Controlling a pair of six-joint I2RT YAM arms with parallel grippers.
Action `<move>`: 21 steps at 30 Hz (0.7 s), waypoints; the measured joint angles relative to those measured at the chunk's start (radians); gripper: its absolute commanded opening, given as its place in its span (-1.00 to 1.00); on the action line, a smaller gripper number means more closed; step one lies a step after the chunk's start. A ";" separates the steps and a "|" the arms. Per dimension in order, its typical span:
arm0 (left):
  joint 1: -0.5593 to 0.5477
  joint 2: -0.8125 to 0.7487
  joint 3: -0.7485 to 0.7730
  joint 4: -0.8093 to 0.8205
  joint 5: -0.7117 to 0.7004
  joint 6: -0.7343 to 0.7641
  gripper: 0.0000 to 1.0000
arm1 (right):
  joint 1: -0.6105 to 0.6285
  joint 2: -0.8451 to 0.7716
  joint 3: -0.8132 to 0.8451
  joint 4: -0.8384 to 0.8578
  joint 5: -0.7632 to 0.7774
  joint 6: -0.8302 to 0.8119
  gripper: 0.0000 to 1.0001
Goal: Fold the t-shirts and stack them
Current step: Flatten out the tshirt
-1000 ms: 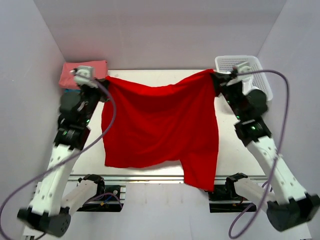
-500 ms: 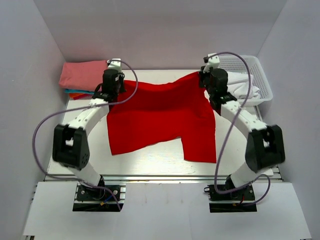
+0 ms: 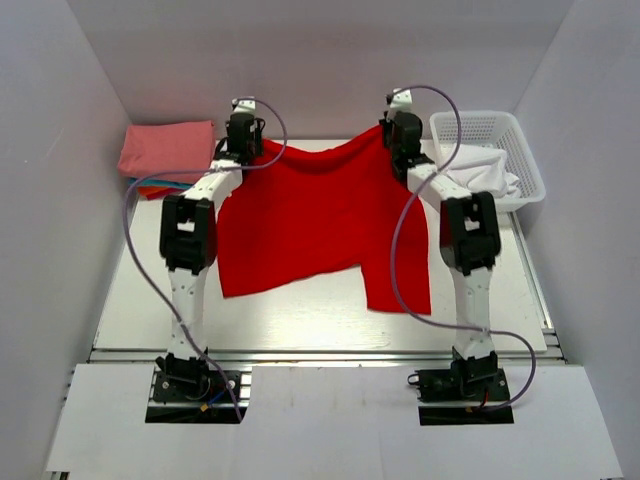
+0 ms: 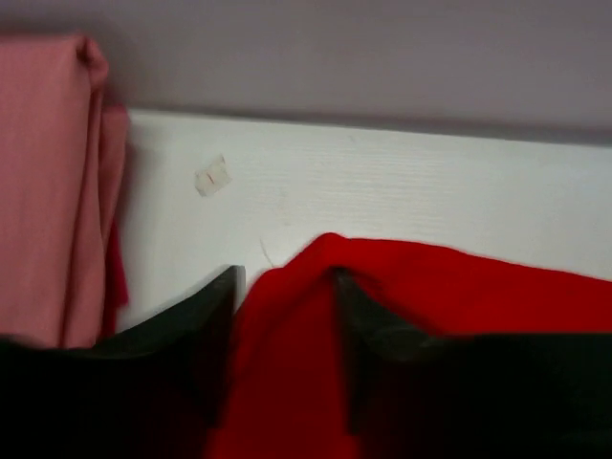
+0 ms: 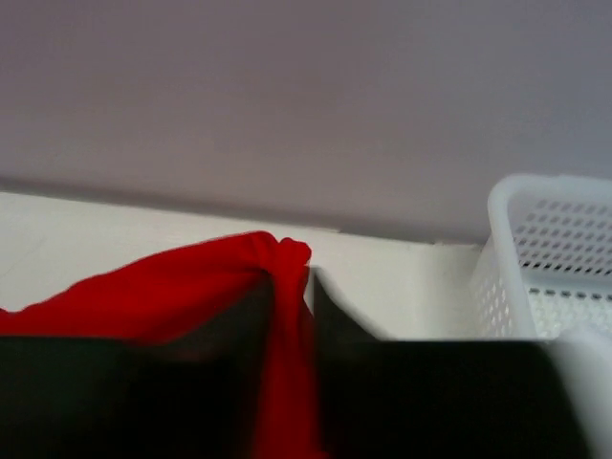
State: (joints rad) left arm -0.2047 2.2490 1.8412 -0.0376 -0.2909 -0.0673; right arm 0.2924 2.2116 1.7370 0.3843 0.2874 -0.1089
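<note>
— Item one, the red t-shirt: where is it lying?
— It's spreading over the table, its far edge lifted.
— Holders?
— The left gripper is releasing the far-left corner and the right gripper the far-right, both opening. The far edge is running left to right between them, neither arm nearer. The body is trailing from the fingers toward the arm bases.

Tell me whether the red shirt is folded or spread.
Spread: the red shirt lies open across the table, its far corners being released by the left gripper and right gripper.
</note>
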 measured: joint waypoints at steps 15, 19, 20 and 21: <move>0.032 -0.016 0.062 -0.199 0.153 -0.032 1.00 | -0.023 -0.075 0.031 -0.299 -0.148 0.032 0.81; 0.017 -0.236 -0.121 -0.232 0.225 -0.068 1.00 | -0.018 -0.292 -0.093 -0.340 -0.217 0.106 0.81; 0.014 -0.292 -0.173 -0.239 0.237 -0.084 1.00 | -0.017 -0.349 -0.137 -0.344 -0.228 0.133 0.81; 0.011 -0.345 -0.225 -0.253 0.248 -0.099 1.00 | -0.016 -0.402 -0.176 -0.355 -0.235 0.159 0.81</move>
State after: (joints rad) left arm -0.1940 1.9041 1.6165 -0.2909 -0.0425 -0.1661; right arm 0.2768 1.8095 1.5612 0.0296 0.0521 0.0502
